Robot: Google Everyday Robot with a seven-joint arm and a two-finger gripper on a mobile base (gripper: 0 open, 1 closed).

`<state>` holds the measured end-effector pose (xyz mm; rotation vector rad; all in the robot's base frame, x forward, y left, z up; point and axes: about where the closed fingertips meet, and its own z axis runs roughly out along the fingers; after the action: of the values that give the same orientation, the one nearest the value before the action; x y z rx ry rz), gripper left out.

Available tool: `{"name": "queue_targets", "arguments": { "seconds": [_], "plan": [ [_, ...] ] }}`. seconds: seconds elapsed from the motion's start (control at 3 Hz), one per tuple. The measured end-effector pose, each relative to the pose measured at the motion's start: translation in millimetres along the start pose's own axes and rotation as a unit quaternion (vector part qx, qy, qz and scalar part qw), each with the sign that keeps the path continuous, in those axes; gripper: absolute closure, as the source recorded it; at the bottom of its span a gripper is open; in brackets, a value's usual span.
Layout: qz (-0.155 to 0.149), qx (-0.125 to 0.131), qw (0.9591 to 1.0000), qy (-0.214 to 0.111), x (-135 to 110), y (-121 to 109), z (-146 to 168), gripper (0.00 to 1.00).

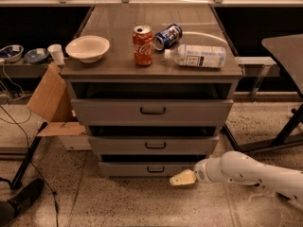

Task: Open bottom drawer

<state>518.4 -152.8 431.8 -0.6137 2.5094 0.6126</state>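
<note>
The bottom drawer point(128, 168) is the lowest grey front of the cabinet, with a small dark bar handle point(155, 170). It sits about level with the two fronts above. My gripper point(182, 178) is at the end of the white arm that reaches in from the right. It is low, just in front of the bottom drawer and a little right of and below the handle, apart from it.
On the cabinet top point(113, 65) are a white bowl point(87, 48), a red can point(142, 46), a blue can point(167, 36) on its side and a lying plastic bottle point(199, 56). A cardboard box point(53, 103) stands left. A table leg point(284, 131) is right.
</note>
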Motion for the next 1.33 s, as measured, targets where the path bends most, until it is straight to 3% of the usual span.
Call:
{"name": "queue_targets", "arguments": {
  "seconds": [0.67, 1.0, 1.33],
  "plan": [
    [0.003, 0.005, 1.0000, -0.001, 0, 2, -1, 0.00],
    [0.018, 0.001, 0.9995, -0.027, -6, -4, 7, 0.00],
    [0.055, -0.019, 0.9965, -0.061, -4, -18, 53, 0.00]
  ]
}}
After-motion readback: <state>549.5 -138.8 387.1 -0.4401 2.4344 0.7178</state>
